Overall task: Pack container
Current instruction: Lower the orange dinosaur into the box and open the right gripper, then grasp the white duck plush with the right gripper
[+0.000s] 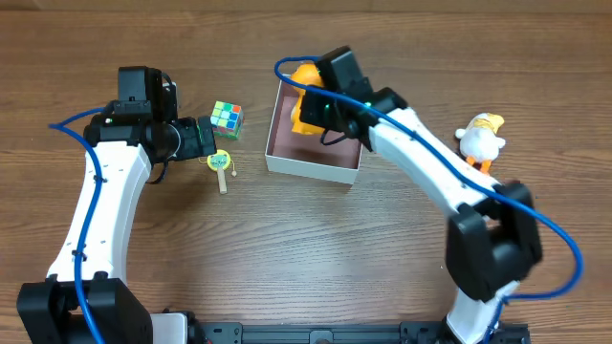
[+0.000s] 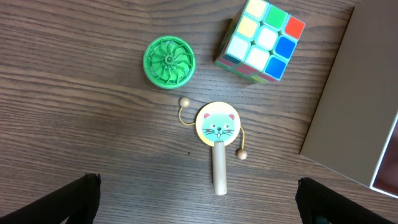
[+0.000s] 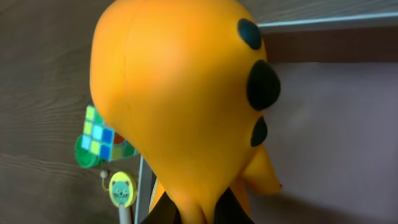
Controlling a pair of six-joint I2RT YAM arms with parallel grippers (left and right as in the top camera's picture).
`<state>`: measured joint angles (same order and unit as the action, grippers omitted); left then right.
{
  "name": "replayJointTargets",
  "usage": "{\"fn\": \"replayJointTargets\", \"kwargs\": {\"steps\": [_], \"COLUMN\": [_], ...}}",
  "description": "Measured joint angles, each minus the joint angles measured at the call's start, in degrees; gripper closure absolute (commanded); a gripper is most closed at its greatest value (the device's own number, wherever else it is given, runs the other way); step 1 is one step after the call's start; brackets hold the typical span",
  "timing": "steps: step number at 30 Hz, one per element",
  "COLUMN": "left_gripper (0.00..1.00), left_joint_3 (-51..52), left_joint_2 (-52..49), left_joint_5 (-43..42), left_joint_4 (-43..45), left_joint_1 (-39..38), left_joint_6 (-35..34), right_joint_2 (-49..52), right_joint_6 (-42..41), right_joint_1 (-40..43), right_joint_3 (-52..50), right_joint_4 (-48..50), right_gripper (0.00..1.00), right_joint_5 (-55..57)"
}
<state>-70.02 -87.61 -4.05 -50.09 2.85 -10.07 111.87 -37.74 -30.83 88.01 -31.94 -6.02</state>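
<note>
Claw on left arm [image 2: 200,200] spread apart above cat-face rattle [image 2: 217,130], colour cube [image 2: 264,38] beside it. Container [image 1: 314,165] mid-bench near far edge; right claw [image 3: 199,214] clamped on orange toy [image 3: 180,106] over its pink floor. Duck toy [image 1: 480,137] toward right edge.

Setting: robot-manipulation lab bench. Evidence: my left arm [image 1: 100,205] and right arm [image 1: 430,172], both white and black, stand at one wood-grain table [image 1: 316,248]. Blue cable [image 1: 577,258] loops along them. Black rail [image 1: 316,334] at the near edge. Puzzle cube [image 1: 227,118] and other small toys lie scattered about.
</note>
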Motion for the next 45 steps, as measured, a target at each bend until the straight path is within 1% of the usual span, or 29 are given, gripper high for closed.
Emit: {"fn": "replayJointTargets", "kwargs": {"steps": [2, 4, 5, 6, 10, 16, 17, 18, 21, 23, 26, 28, 30, 33, 36, 41, 42, 44, 45], "left_gripper": [0.0, 0.0, 0.0, 0.0, 0.0, 0.0, 0.0, 0.0, 0.0, 0.0, 0.0, 0.0, 0.0, 0.0, 0.0, 0.0, 0.0, 0.0, 0.0], "left_joint_3": [0.0, 0.0, 0.0, 0.0, 0.0, 0.0, 0.0, 0.0, 0.0, 0.0, 0.0, 0.0, 0.0, 0.0, 0.0, 0.0, 0.0, 0.0, 0.0], "left_joint_2": [0.0, 0.0, 0.0, 0.0, 0.0, 0.0, 0.0, 0.0, 0.0, 0.0, 0.0, 0.0, 0.0, 0.0, 0.0, 0.0, 0.0, 0.0, 0.0], "left_joint_5": [0.0, 0.0, 0.0, 0.0, -0.02, 0.0, 0.0, 0.0, -0.02, 0.02, 0.0, 0.0, 0.0, 0.0, 0.0, 0.0, 0.0, 0.0, 0.0], "left_joint_4": [0.0, 0.0, 0.0, 0.0, -0.02, 0.02, 0.02, 0.02, 0.02, 0.09, 0.09, 0.09, 0.11, 0.11, 0.11, 0.11, 0.13, 0.13, 0.11], "left_joint_1": [0.0, 0.0, 0.0, 0.0, 0.0, 0.0, 0.0, 0.0, 0.0, 0.0, 0.0, 0.0, 0.0, 0.0, 0.0, 0.0, 0.0, 0.0, 0.0], "left_joint_6": [0.0, 0.0, 0.0, 0.0, 0.0, 0.0, 0.02, 0.02, 0.0, 0.0, 0.0, 0.0, 0.0, 0.0, 0.0, 0.0, 0.0, 0.0, 0.02], "right_joint_2": [2.25, 3.52, 4.0, 4.85, 4.98, 4.61, 3.91, 2.86, -2.54, -9.31, -19.54, -25.42, -28.59, -27.96, -25.07, -18.36, -16.17, -12.48, -11.17], "right_joint_6": [-0.63, -1.27, -1.44, -1.73, -1.44, -0.09, 0.31, 0.61, 1.38, 2.08, 3.78, 5.79, 7.02, 8.39, 10.47, 13.49, 13.86, 14.38, 14.62], "right_joint_1": [-0.09, -0.33, -0.48, -1.01, -2.34, -2.95, -2.95, -2.95, -2.75, -1.57, 2.82, 7.98, 13.84, 22.91, 30.6, 38.36, 39.85, 42.05, 42.82], "right_joint_3": [0.0, 0.0, 0.0, -0.02, -0.04, -0.04, -0.04, -0.04, -0.11, -0.17, -0.11, 0.15, 0.24, -0.09, -2.62, -7.87, -8.44, -8.72, -8.74], "right_joint_4": [1.42, 1.6, 1.7, 1.9, 2.4, 0.02, -1.16, -2.45, -7.37, -11.58, -17.03, -22.14, -26.8, -30.18, -28.76, -25.27, -24.9, -24.0, -23.54], "right_gripper": [0.77, 0.69, 0.53, 0.4, 0.28, 0.26, 0.22, 0.21, 0.15, 0.12, 0.09, 0.06, 0.04, 0.04, 0.02, 0.02, 0.05, 0.13, 0.13], "right_joint_5": [-0.63, -1.07, -1.11, -1.31, -1.29, -1.22, -0.7, 0.35, 4.24, 6.58, 8.85, 11.02, 14.08, 17.07, 17.38, 17.11, 16.46, 14.99, 14.19]}}
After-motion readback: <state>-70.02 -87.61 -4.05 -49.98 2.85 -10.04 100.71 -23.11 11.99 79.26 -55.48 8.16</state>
